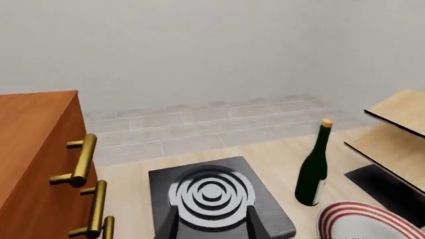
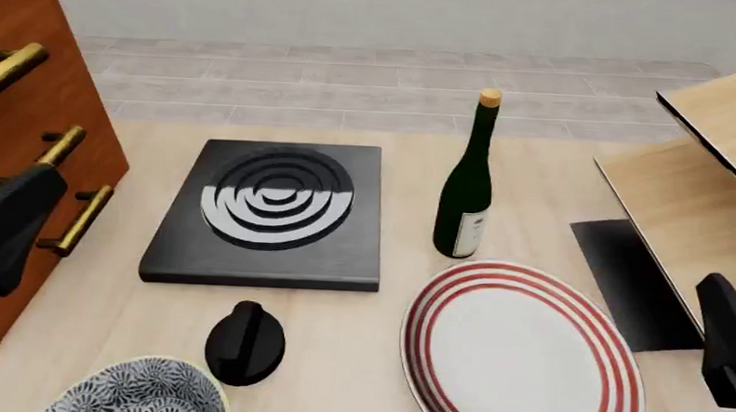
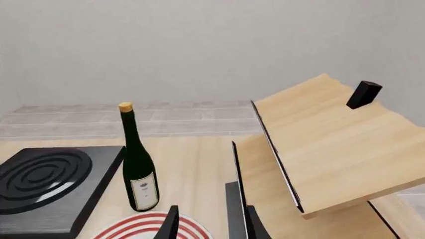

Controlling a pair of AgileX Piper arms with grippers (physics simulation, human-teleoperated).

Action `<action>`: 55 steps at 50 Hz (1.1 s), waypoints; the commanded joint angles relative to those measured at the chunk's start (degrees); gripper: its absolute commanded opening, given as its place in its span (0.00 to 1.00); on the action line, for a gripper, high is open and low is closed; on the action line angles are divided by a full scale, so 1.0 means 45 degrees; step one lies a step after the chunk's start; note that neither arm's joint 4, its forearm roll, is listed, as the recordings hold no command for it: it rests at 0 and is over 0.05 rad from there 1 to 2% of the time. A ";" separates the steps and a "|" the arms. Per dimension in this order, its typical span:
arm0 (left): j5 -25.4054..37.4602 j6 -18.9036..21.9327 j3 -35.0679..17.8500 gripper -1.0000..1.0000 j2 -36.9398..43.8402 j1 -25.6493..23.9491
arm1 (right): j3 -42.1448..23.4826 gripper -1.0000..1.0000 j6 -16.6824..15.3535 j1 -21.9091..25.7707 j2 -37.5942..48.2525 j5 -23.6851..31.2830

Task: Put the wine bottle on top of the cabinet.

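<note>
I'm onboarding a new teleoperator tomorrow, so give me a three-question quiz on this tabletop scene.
1. True or false: the tall dark green glass wine bottle stands upright on the table.
2. Which lies nearest the bottle's base: A) blue patterned bowl, B) red-striped white plate, C) reddish-brown wooden cabinet?
3. Fill in: the black square hotplate with silver rings sits between the cabinet and the ____.

Key: 1 true; 2 B; 3 bottle.

Open gap between wine bottle (image 2: 466, 187) and shelf unit (image 2: 685, 201)

front overhead, wrists low (sharing wine bottle (image 2: 465, 196))
</note>
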 commanded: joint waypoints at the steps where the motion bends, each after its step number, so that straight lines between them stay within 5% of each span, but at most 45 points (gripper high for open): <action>1: -0.1602 -0.0105 -0.0471 1.00 0.2321 -0.1267 | 0.0003 1.00 0.0037 0.0001 0.0050 -0.0016; 14: -0.3743 -0.0515 -0.1215 1.00 0.5489 -0.2118 | 0.0007 1.00 0.0045 0.0054 0.0190 -0.0088; 17: -0.3891 0.0164 -0.1627 1.00 0.6053 -0.2053 | 0.0007 1.00 0.0052 0.0037 0.0194 -0.0091; 55: -0.5187 0.0313 -0.3967 1.00 1.0263 -0.4165 | 0.0009 1.00 0.0040 0.0075 0.0273 -0.0137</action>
